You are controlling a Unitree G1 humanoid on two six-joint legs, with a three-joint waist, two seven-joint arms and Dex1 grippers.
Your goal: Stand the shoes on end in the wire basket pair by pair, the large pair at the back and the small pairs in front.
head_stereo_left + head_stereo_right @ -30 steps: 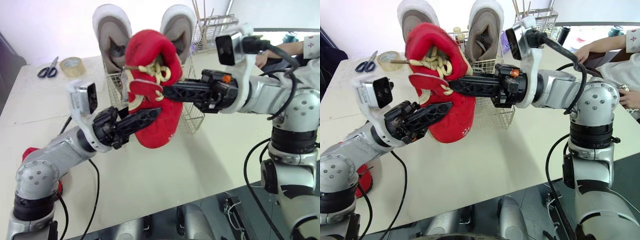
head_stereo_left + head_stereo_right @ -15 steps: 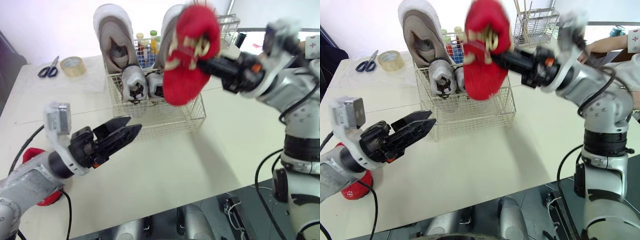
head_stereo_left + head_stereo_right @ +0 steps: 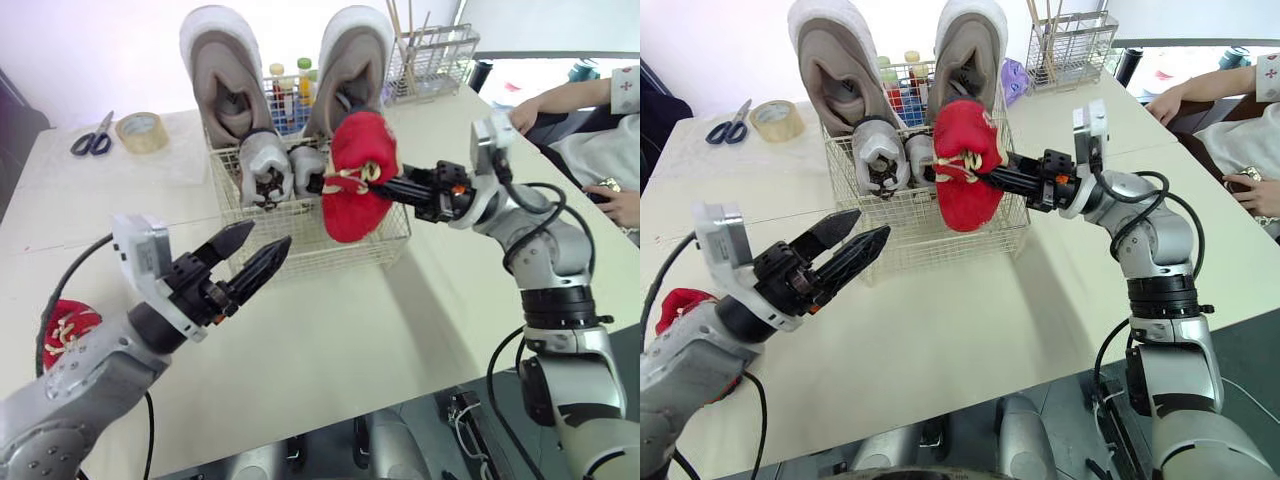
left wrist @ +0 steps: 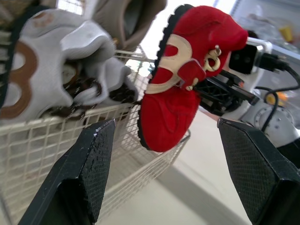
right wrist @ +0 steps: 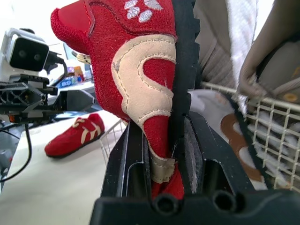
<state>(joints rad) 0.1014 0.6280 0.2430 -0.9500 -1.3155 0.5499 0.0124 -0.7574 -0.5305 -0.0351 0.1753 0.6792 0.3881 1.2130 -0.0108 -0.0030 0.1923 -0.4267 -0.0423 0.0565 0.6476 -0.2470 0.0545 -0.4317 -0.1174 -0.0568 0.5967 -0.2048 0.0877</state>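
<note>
The wire basket point(image 3: 392, 236) stands mid-table. At its back two large grey shoes point(image 3: 226, 80) stand on end, with a small grey pair point(image 3: 266, 168) in front of them on the left. My right gripper point(image 3: 328, 183) is shut on a red shoe point(image 3: 356, 192), held on end at the basket's front right beside the small grey pair. I cannot tell whether its lower end is inside the wires. My left gripper point(image 3: 258, 248) hangs open in front of the basket, holding nothing. A second red shoe point(image 3: 64, 330) lies on the table at the near left.
Scissors point(image 3: 89, 143) and a tape roll point(image 3: 140, 131) lie at the back left. Bottles point(image 3: 288, 88) stand behind the basket and a wire utensil rack point(image 3: 436, 58) at the back right. A person's arm point(image 3: 565, 99) rests at the far right.
My right gripper swung the red shoe up and away from my left gripper, then down to the basket's front right. The left gripper drew back from the shoe and now stands open.
</note>
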